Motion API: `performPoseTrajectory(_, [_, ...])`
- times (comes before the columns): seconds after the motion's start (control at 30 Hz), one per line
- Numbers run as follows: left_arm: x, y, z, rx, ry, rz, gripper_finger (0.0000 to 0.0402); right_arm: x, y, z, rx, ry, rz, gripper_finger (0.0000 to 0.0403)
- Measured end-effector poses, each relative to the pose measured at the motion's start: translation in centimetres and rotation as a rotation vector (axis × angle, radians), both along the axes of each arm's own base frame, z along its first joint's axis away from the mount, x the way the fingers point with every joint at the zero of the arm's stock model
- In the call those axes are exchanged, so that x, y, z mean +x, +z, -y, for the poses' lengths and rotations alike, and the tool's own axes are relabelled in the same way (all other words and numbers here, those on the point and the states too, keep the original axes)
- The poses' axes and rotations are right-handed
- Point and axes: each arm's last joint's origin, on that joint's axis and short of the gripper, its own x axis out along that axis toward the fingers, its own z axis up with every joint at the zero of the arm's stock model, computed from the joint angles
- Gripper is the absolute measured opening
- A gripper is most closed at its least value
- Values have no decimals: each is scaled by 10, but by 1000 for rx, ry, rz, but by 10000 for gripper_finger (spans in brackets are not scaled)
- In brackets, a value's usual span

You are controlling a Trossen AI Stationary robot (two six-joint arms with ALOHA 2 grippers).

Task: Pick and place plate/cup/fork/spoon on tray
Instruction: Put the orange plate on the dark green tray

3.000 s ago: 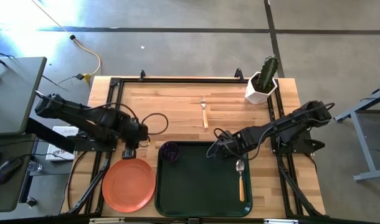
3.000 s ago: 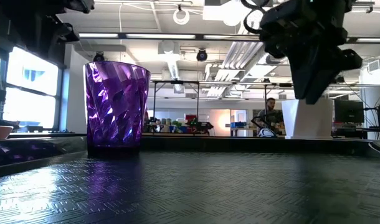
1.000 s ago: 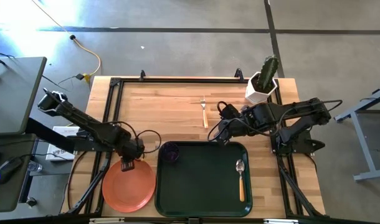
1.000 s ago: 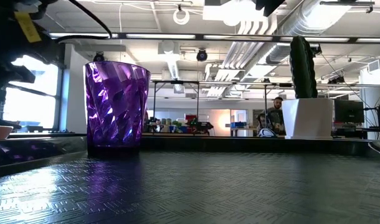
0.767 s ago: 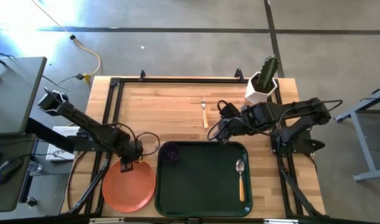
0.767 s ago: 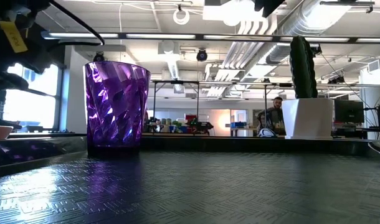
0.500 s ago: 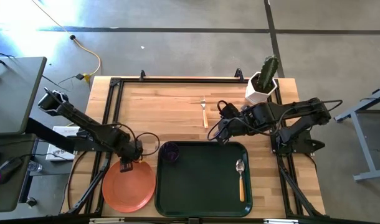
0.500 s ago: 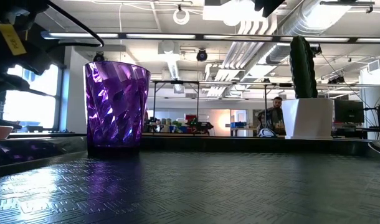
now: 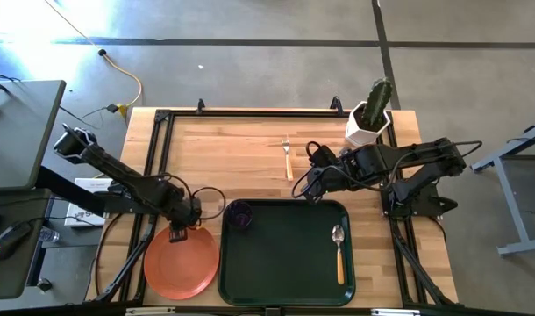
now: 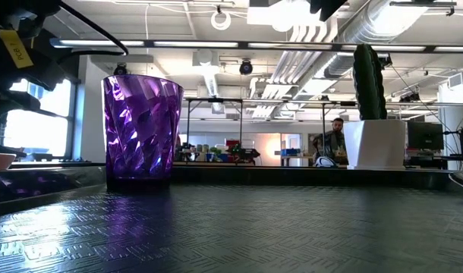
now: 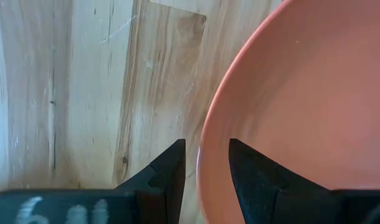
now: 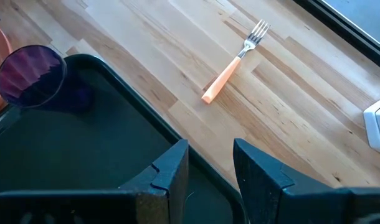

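The round flat orange-salmon plate [image 9: 181, 261] lay on the wood near the table's front-left corner, just beside the left edge of the large dark green rectangular tray [image 9: 285, 279]. I had the left gripper [image 9: 179, 231] down at the plate's far rim; through its wrist camera I saw its two dark fingers [image 11: 170, 171] set narrowly apart with the rim [image 11: 210, 155] running into the gap between them, not pinched.

The tray sat along the front edge, about midway. The small faceted dark purple cup [image 9: 239, 214] stood upright in its far-left corner, and the slim spoon with a silver oval bowl and tan handle [image 9: 339, 252] lay near its right side.

The slim fork with silver tines and a tan handle [image 9: 287, 159] lay on bare wood toward the back edge. My right gripper [image 9: 301, 190] hung over the tray's far rim, short of the fork, fingers [image 12: 169, 167] parted and empty.

A white angular pot with a cactus [image 9: 369, 115] stood at the back-right corner.
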Motion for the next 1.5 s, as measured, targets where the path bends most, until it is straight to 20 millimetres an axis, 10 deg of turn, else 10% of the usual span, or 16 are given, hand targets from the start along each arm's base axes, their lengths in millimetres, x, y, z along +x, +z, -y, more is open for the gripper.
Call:
performPoseTrajectory(0.9, [12, -17, 6, 38, -23, -34, 112, 1, 0, 0, 4, 0, 10, 119])
performPoseTrajectory(1.5, [12, -16, 6, 30, -60, -34, 8, 1, 0, 0, 4, 0, 11, 119])
